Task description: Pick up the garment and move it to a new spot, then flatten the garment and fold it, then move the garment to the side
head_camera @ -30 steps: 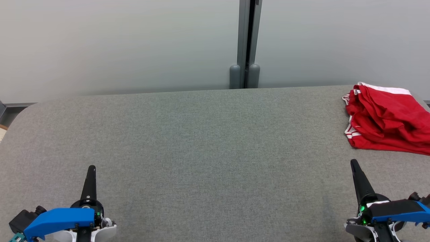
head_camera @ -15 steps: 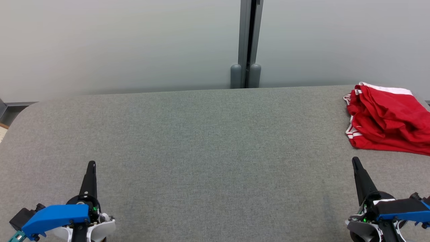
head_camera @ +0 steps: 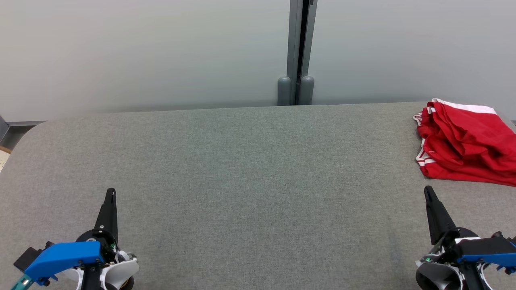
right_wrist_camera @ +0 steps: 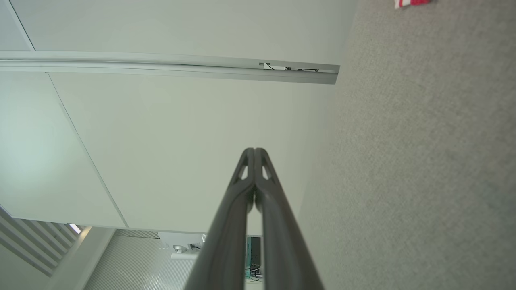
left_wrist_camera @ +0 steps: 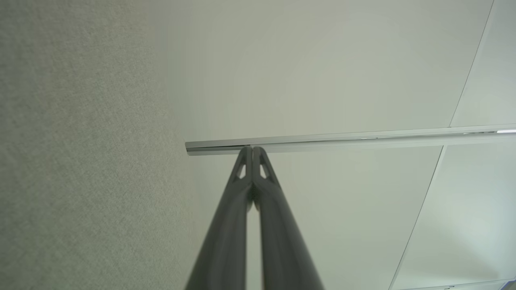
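The garment [head_camera: 467, 143] is red with white trim and lies in a loose folded heap at the far right of the grey table [head_camera: 250, 169]; a corner of the garment [right_wrist_camera: 413, 3] shows at the top of the right wrist view. My left gripper [head_camera: 110, 192] hovers at the lower left, shut and empty, its tips pressed together [left_wrist_camera: 252, 150]. At the lower right my right gripper [head_camera: 427, 190] is shut too, holding nothing, just in front of the garment; its fingers meet at the tip [right_wrist_camera: 254, 150].
A pale wall stands behind the table, with a grey vertical post [head_camera: 300, 52] at its middle. The table's left end is rounded [head_camera: 28, 135]. The grey cloth surface stretches wide between the two grippers.
Both grippers have risen slightly in the head view, their tips reaching a little further up. The garment lies as before; the whole picture has shifted a touch right.
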